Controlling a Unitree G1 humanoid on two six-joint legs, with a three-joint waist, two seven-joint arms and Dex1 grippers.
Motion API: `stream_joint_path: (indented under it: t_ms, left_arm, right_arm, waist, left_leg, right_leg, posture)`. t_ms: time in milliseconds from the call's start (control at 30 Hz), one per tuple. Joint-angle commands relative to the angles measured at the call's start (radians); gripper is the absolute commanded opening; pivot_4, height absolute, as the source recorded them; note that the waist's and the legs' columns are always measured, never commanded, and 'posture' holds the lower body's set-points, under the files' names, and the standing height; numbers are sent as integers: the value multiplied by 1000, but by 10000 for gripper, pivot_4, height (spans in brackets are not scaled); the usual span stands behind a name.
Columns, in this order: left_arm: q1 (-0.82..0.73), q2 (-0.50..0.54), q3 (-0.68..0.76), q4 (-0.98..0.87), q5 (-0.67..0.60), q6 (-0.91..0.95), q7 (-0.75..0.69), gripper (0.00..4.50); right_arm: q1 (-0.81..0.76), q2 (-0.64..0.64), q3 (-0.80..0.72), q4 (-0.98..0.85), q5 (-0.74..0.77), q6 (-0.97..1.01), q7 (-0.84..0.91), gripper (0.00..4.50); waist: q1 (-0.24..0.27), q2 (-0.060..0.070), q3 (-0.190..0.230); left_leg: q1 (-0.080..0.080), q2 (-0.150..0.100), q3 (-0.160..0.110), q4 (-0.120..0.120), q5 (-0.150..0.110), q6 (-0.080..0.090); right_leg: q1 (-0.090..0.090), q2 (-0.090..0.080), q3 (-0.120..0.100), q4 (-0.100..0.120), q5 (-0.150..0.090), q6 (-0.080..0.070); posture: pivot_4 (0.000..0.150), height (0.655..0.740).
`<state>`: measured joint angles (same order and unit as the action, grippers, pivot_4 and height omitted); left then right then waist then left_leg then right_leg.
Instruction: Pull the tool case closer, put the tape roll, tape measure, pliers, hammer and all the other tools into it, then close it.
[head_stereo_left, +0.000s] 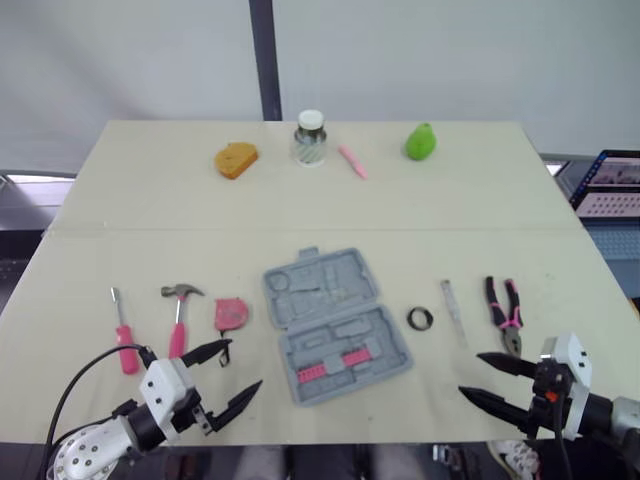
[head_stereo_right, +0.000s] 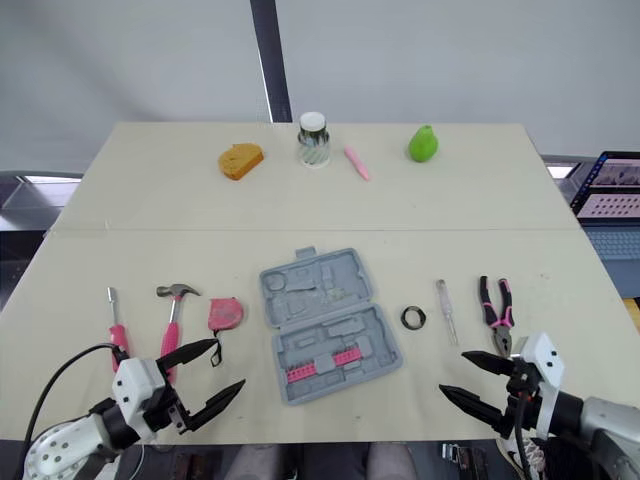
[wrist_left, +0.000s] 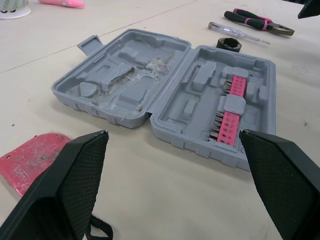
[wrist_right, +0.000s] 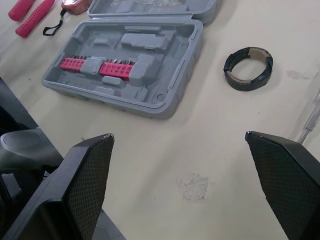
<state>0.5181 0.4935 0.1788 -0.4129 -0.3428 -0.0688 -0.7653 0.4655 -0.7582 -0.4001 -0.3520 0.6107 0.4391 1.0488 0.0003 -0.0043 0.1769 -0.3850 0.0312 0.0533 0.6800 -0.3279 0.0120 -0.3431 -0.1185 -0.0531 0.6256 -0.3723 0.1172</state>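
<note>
A pale beige rectangular tabletop (head_stereo_left: 480, 200) takes up most of the scene under soft, even light. A thin straight seam (head_stereo_left: 300, 230) crosses it from 9 to 3 o'clock, a little above the middle. Beyond its far edge, toward 12 o'clock, stands a plain whitish-grey backdrop (head_stereo_left: 450, 60) split by a dark vertical post (head_stereo_left: 266, 60). Dark grey floor (head_stereo_left: 20, 250) shows at 9 o'clock, and a lit laptop screen (head_stereo_left: 612, 185) sits off the table at 3 o'clock.
</note>
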Motion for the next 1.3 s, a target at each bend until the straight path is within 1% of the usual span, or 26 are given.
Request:
stream_joint_path:
  t_ms: [33,367,1033,1100,1133,1233,1300]
  left_arm:
    - [13,13,18,-1,3,-14,-5,44868]
    - [51,20,42,-17,-15,-1,-3,44868]
    - [65,15,41,-40,-22,8,1,44868]
    - [51,29,45,-48,-28,43,7,44868]
    - [33,45,49,-62,-42,91,15,44868]
    - [-38,118,57,-119,-95,284,38,44868]
    - [-99,166,65,-145,-167,423,54,44868]
  right_arm:
    - [12,8,-21,-31,12,-10,-1,44527]
    - [14,13,-22,-31,8,-10,-5,44527]
    - [24,6,-38,-45,19,5,-5,44527]
    - [21,3,-39,-48,15,4,-10,44527]
    - [15,-4,-42,-53,15,9,-13,44527]
    - [-19,-37,-57,-73,32,46,-24,44527]
    - [-54,-73,-56,-79,32,82,-33,44527]
  waist:
    - [0,0,0]
    - [0,0,0]
    - [0,0,0]
    - [1,0,0]
    - [1,0,0]
    - [1,1,1]
    - [0,2,0]
  left_leg:
    - [0,0,0,0,0,0]
    - [0,0,0,0,-1,1]
    - [0,0,-1,0,-2,3]
    - [0,0,-1,0,-2,3]
    - [0,0,-1,0,-2,3]
    - [0,0,-2,0,-2,3]
    - [0,0,-2,0,-1,2]
  right_leg:
    - [0,0,0,0,0,0]
    - [0,-1,0,0,0,0]
    - [0,-1,0,-1,0,-1]
    - [0,-1,0,-1,0,-1]
    - [0,-1,0,-1,0,-1]
    - [0,-1,-1,0,0,-1]
    - [1,-1,-1,0,0,-1]
  posture:
    - [1500,6950]
    - [1500,6950]
    - [1500,6950]
    - [1500,6950]
    - [1500,6950]
    - [1500,6950]
    - [1500,6950]
